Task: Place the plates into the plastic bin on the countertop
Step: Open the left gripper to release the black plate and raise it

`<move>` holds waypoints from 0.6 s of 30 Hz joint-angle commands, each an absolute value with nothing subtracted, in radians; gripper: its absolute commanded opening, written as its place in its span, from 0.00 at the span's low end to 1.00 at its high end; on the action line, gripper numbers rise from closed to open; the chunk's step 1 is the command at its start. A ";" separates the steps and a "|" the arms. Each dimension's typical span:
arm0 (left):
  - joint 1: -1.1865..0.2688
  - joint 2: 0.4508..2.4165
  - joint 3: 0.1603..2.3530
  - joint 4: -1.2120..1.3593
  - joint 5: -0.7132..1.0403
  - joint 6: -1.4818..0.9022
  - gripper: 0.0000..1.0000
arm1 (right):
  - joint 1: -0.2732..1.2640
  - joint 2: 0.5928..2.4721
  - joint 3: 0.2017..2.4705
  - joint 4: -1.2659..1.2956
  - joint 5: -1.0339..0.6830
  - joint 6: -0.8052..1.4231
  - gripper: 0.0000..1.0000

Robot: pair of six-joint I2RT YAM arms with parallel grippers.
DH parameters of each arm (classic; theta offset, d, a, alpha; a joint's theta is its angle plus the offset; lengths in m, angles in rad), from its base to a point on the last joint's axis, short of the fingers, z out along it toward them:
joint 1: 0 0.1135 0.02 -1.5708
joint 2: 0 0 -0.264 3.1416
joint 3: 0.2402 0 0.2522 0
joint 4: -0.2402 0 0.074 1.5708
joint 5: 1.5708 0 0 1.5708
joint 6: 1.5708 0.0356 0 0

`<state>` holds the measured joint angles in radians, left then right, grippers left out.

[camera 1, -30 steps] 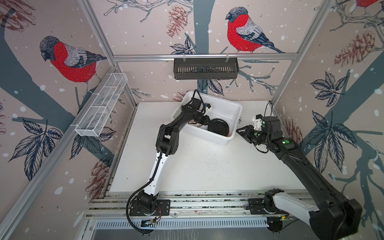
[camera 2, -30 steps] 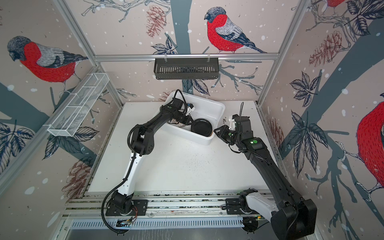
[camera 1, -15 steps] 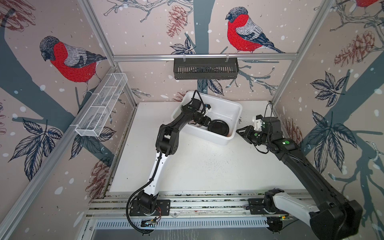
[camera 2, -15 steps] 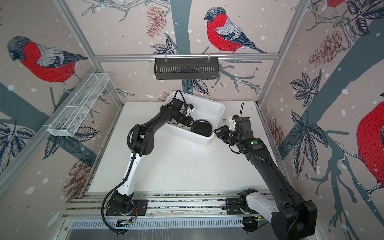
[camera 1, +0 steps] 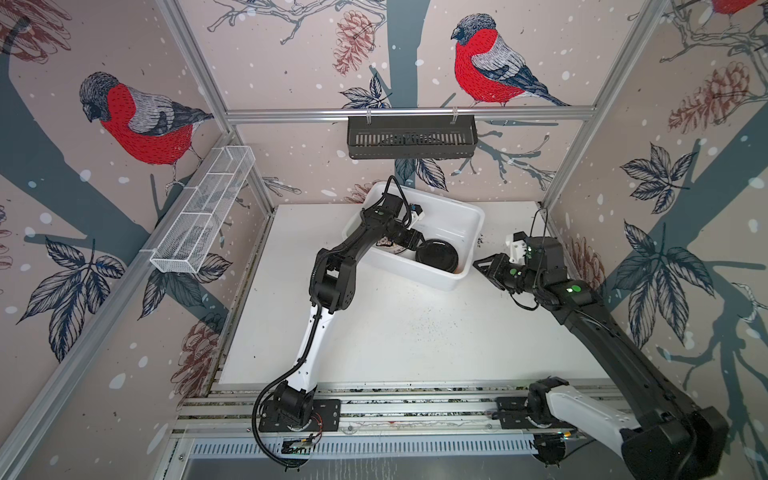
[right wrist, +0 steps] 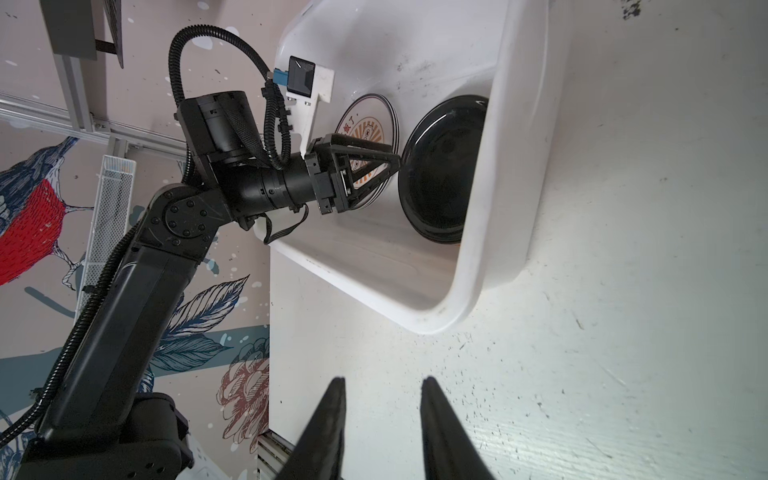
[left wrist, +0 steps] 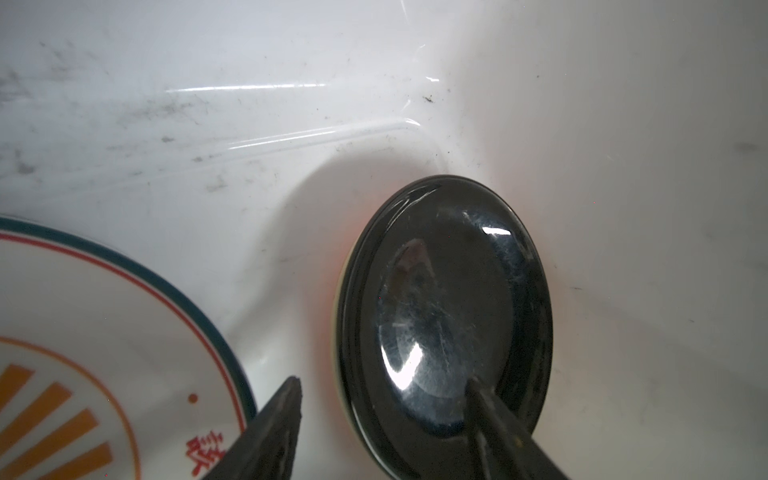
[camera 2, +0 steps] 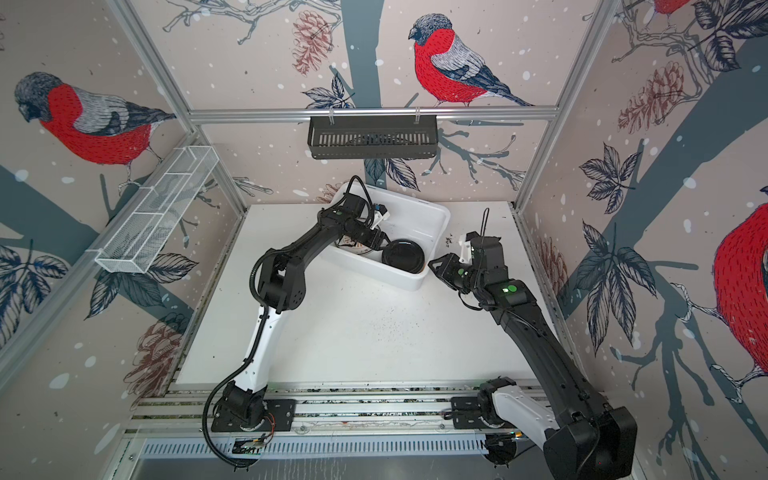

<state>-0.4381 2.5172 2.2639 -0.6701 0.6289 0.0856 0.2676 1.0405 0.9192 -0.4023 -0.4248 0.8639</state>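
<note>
Black plate [left wrist: 449, 299] sits atop others in the bin's [camera 1: 436, 279] 4 o'clock corner in a top view. Your left claw [left wrist: 383, 382] is open, straddling its rim, so I'd lift straight up and not drag it. Right claw [right wrist: 383, 380] is open and empty, at the bin's 3 o'clock.

**Two arms reach toward the far side**

The left arm [camera 1: 309, 345] stands up from its base at the near edge; it bends at the elbow and stretches far and to the right; its wrist tips down; the left gripper [camera 1: 417, 245] points down and to the right, its two fingers [left wrist: 276, 424] spread wide, pinching nothing. The right arm [camera 1: 602, 332] leans from the near right corner toward the far side; its wrist turns left; the right gripper [camera 1: 478, 264] sits high and points left, fingers [right wrist: 330, 428] a little apart, holding nothing.
</note>
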 commanded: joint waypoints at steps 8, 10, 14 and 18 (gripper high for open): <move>-0.457 2.529 2.267 -0.680 0.677 0.100 0.62 | 0.268 1.037 0.920 -0.379 -0.421 0.869 0.33; -0.462 2.531 2.268 -0.683 0.678 0.104 0.62 | 0.268 1.037 0.920 -0.378 -0.422 0.869 0.33; -0.468 2.539 2.269 -0.703 0.670 0.118 0.61 | 0.268 1.040 0.920 -0.377 -0.425 0.869 0.33; -0.468 2.527 2.263 -0.703 0.665 0.128 0.61 | 0.268 1.035 0.919 -0.377 -0.423 0.870 0.33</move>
